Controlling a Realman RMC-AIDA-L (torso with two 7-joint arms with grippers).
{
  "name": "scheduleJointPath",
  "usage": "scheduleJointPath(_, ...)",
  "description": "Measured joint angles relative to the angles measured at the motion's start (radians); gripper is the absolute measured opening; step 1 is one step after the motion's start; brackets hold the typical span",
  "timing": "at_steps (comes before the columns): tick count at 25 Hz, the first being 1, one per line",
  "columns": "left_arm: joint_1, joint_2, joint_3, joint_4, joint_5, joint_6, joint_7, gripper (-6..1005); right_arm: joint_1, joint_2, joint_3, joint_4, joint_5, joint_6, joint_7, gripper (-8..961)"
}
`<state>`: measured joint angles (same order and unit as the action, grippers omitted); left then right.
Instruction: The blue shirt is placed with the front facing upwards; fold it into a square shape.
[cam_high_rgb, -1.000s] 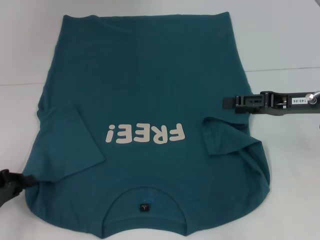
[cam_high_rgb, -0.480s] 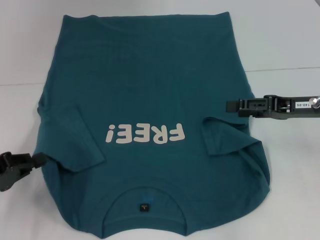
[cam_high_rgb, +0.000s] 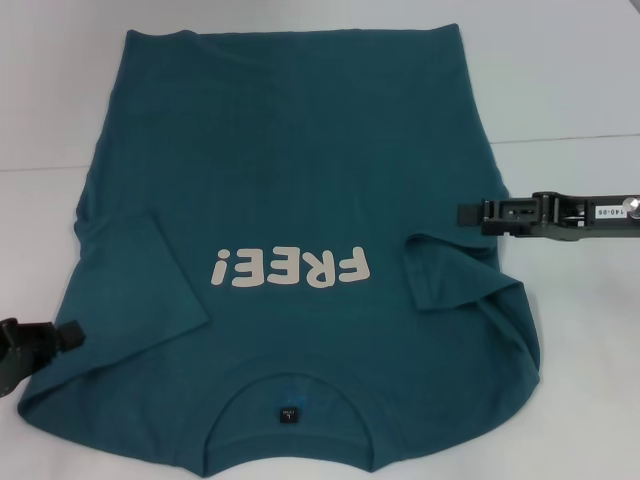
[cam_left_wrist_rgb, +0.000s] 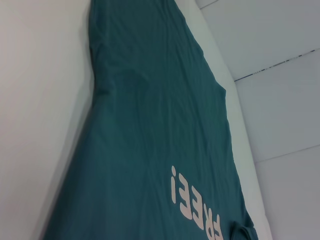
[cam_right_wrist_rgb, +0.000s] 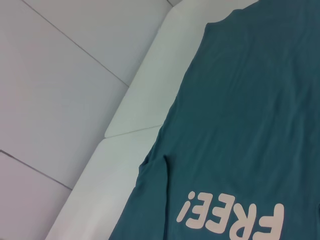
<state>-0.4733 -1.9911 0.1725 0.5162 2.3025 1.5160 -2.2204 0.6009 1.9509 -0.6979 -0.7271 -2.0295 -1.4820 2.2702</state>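
The blue shirt (cam_high_rgb: 300, 150) lies flat on the white table, front up, with its cream "FREE!" print (cam_high_rgb: 290, 268) in the middle and the collar (cam_high_rgb: 288, 400) nearest me. Both sleeves are folded inward over the body, one (cam_high_rgb: 140, 290) on the left and one (cam_high_rgb: 450, 270) on the right. My left gripper (cam_high_rgb: 68, 334) sits at the shirt's left edge beside the shoulder, touching the cloth. My right gripper (cam_high_rgb: 462, 213) hovers at the shirt's right edge, just above the folded sleeve. Both wrist views show the shirt (cam_left_wrist_rgb: 150, 125) (cam_right_wrist_rgb: 250, 125) and print but no fingers.
The white table (cam_high_rgb: 560, 80) surrounds the shirt, with a seam line (cam_high_rgb: 570, 138) crossing it. In the right wrist view the table's edge (cam_right_wrist_rgb: 130, 125) shows, with pale tiles beyond. The shirt's hem lies near the far edge.
The left gripper rose along the shirt's left edge, then dropped back slightly; the shirt's near left corner drew in and then spread outward. The right gripper drew back a little to the right.
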Motion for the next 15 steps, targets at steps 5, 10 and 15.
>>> scheduleJointPath(5,0.010,-0.006,-0.013,0.019,-0.016,0.012,0.007,50,0.004,0.000,0.000,0.000,0.000,-0.001,0.001,755)
scheduleJointPath(10,0.030,-0.025,-0.001,0.123,-0.010,0.041,-0.017,67,0.006,0.000,0.000,0.000,0.000,-0.001,0.003,755)
scheduleJointPath(15,0.056,-0.022,0.015,0.171,0.002,0.028,-0.118,152,0.007,0.000,0.000,0.000,0.000,-0.001,0.003,754)
